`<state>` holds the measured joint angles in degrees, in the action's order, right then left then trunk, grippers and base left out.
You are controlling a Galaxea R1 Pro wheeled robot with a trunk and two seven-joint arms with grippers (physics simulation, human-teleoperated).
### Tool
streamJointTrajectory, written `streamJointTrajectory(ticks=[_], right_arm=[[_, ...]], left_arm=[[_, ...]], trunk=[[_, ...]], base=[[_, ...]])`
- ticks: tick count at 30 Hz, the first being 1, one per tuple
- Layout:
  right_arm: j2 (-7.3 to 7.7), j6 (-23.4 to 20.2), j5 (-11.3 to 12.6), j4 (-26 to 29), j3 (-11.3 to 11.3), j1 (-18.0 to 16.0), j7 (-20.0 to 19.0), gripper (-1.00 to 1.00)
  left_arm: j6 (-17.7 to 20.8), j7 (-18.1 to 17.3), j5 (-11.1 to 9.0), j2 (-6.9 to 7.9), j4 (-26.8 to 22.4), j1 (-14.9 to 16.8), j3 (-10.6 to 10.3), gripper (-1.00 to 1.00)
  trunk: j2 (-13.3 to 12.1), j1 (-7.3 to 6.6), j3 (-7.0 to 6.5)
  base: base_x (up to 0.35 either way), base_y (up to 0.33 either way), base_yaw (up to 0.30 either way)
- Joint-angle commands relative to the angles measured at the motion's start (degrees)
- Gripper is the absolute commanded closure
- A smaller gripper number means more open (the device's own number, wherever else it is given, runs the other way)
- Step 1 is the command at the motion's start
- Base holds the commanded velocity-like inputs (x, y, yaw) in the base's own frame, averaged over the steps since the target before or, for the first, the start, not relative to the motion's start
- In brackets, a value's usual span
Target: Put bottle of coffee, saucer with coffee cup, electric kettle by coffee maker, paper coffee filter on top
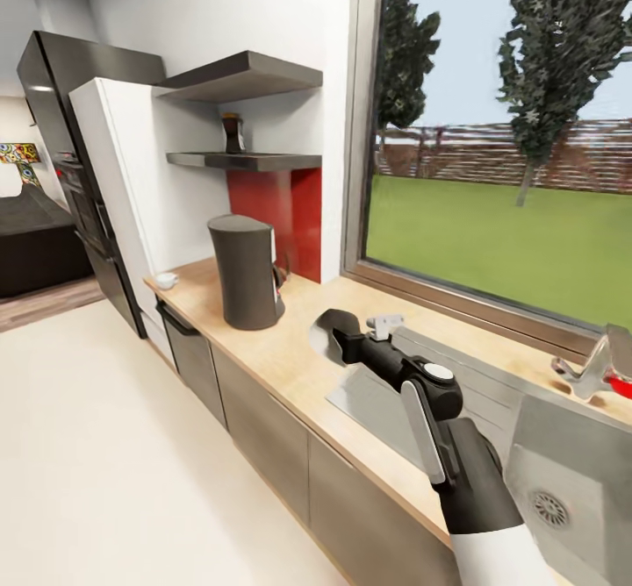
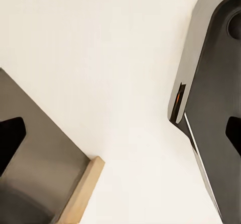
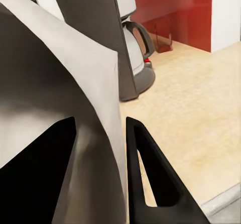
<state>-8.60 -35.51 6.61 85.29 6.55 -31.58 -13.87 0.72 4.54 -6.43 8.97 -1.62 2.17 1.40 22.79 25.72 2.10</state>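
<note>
In the head view I see the coffee maker (image 1: pixel 245 272) upright on the wooden countertop (image 1: pixel 290 353), left of centre. The bottle of coffee (image 1: pixel 232 132) stands on the lower kitchen shelf (image 1: pixel 254 161) in the upper part of the frame. A small coffee cup (image 1: pixel 166 281) sits at the countertop's far left end. My right gripper (image 1: pixel 329 338), at frame centre, is clamped on a thin grey sheet (image 3: pixel 65 118), possibly the paper coffee filter. My left gripper (image 2: pixel 120 133) hangs over the floor (image 2: pixel 100 58); its fingers (image 2: pixel 11 136) are spread apart, holding nothing.
</note>
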Motion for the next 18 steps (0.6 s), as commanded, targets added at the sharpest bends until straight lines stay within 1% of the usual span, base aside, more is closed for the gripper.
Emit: streamJointTrajectory(ticks=[1,13,15,18], right_arm=[[-0.04,-0.37,0.59,0.03,-0.04,-0.06,0.16,1.00],[-0.07,-0.35,0.59,0.00,-0.04,-0.06,0.16,1.00],[-0.09,-0.35,0.59,0.01,-0.04,-0.06,0.16,1.00],[-0.08,-0.35,0.59,-0.02,-0.04,-0.06,0.16,1.00]], left_arm=[[0.09,0.03,-0.52,0.00,-0.05,0.03,0.09,-1.00],[0.08,0.03,-0.52,0.00,-0.05,0.03,0.09,-1.00],[0.08,0.03,-0.52,0.00,-0.05,0.03,0.09,-1.00],[0.08,0.03,-0.52,0.00,-0.05,0.03,0.09,-1.00]], trunk=[[0.13,0.06,0.13],[0.13,0.06,0.13],[0.13,0.06,0.12],[0.13,0.06,0.09]], base=[[0.237,0.260,0.000],[0.237,0.260,-0.003],[0.237,0.260,-0.104],[0.237,0.260,-0.208]])
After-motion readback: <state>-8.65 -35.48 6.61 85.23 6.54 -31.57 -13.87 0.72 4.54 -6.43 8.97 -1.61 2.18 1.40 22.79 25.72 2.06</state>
